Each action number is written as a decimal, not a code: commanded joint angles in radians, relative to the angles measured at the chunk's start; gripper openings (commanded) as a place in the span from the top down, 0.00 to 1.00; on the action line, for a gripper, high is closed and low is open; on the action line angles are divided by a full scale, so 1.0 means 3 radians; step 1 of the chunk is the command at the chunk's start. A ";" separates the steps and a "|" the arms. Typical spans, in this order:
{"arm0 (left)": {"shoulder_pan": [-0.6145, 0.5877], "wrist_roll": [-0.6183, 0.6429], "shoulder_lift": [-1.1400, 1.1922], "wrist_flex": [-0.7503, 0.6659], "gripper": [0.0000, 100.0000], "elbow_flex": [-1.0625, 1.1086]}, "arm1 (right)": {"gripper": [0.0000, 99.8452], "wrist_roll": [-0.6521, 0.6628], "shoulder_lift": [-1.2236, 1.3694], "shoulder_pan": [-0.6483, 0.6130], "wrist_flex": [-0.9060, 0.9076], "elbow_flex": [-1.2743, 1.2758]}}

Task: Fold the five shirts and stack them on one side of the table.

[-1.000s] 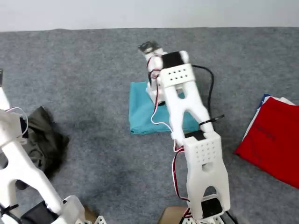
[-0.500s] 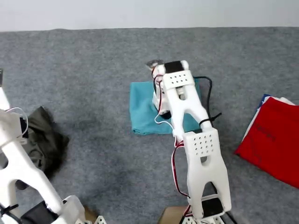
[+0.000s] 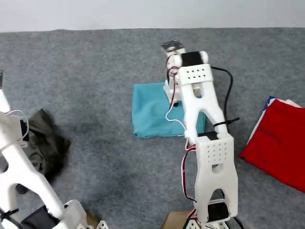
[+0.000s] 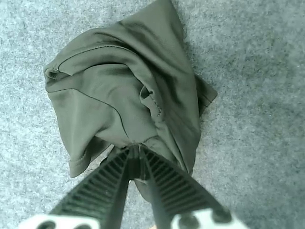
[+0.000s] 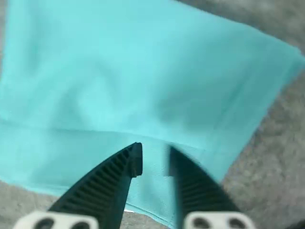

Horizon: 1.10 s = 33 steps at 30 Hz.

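Observation:
A teal shirt [image 3: 151,110], folded into a flat rectangle, lies at the table's middle. My right arm [image 3: 196,90] stretches over its right part. Above that teal shirt [image 5: 143,81], my right gripper [image 5: 155,160] hovers with its fingers a little apart, near a fold line, and nothing is between them. At the left edge lies a crumpled olive shirt [image 3: 45,140], beside my left arm [image 3: 19,162]. My left gripper [image 4: 138,161] is shut and empty above the olive shirt [image 4: 119,95]. A folded red shirt [image 3: 280,140] tops a stack at the far right.
Grey carpet-like cloth [image 3: 95,62] covers the table. A blue and white layer [image 3: 269,101] peeks out under the red shirt. A white wall edge [image 3: 143,14] runs along the far side. Open room lies between the teal shirt and the red stack.
My right arm swung right and towards the far side over the teal shirt, after dipping nearer half a second ago. The teal shirt looks unmoved. My left arm and the olive shirt kept still.

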 commanded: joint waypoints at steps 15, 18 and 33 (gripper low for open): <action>0.0010 -0.0026 -0.0087 -0.0026 0.99 0.0003 | 0.65 -0.0839 0.0555 0.0095 -0.0453 -0.0031; 0.0010 -0.0026 -0.0087 -0.0015 0.99 0.0008 | 0.68 -0.0829 0.0642 0.0059 -0.0422 -0.0031; 0.0005 -0.0026 -0.0092 -0.0015 0.99 0.0008 | 0.99 -0.0072 0.0432 0.0222 0.0141 -0.0189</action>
